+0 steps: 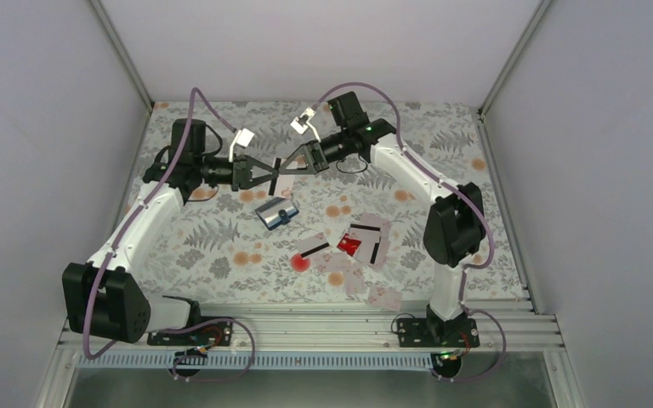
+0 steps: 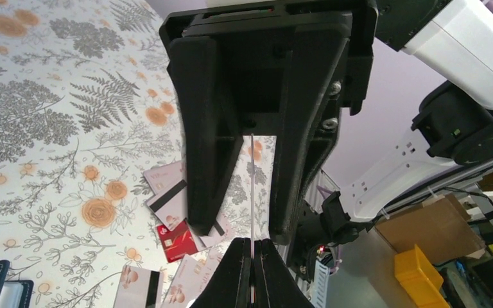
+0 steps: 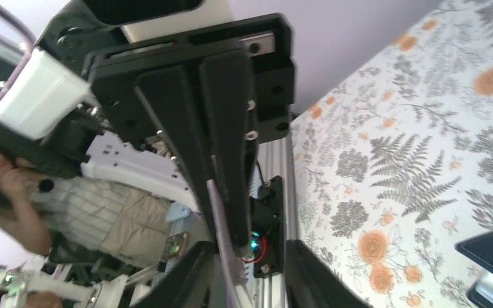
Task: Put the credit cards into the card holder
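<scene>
Meeting mid-air, likely handover for better grip: left gripper (image 2: 252, 256) clamped on thin pale pink plastic card (image 1: 284, 186), right gripper (image 1: 293, 167) fingers apart astride it. Small dark navy booklet-style card holder (image 1: 276, 214) on table at card's 6 o'clock; loose whitish and red cards (image 1: 359, 244) at holder's 4 o'clock.

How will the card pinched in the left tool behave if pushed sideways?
Probably stiff yet springy: the card looks straight edge-on, clamped only at one end by the left tool. Thin, so likely light and slick; a nudge from the open right tool might pivot it.
</scene>
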`<state>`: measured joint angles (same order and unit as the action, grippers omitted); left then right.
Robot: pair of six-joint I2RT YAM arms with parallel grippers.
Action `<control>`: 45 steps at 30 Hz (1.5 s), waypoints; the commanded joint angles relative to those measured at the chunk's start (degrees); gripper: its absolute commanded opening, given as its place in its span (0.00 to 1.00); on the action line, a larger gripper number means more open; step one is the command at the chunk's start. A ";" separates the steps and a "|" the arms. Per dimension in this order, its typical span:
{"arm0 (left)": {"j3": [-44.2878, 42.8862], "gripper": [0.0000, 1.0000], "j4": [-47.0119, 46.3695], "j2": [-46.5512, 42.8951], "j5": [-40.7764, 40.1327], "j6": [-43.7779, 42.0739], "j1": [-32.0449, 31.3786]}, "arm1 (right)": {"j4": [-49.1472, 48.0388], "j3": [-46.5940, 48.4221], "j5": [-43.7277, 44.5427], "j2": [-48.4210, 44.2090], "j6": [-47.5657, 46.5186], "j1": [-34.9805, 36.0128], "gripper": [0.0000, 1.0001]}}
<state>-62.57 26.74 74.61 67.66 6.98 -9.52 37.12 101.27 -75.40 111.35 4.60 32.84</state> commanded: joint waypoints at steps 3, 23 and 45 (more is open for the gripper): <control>-3.80 0.02 3.05 -0.47 -8.91 0.00 -0.19 | 0.20 -2.54 14.84 -4.57 7.63 0.24 0.51; -11.87 0.02 12.64 24.97 -55.87 0.72 -0.26 | 6.10 -9.65 26.85 6.31 20.07 6.04 0.64; -2.20 0.02 11.70 27.86 -43.44 1.26 -2.99 | 0.99 -6.66 31.97 18.85 20.58 1.99 0.63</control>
<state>-68.12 36.51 104.33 20.36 6.79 -11.73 39.18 92.42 -46.50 128.70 25.45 38.39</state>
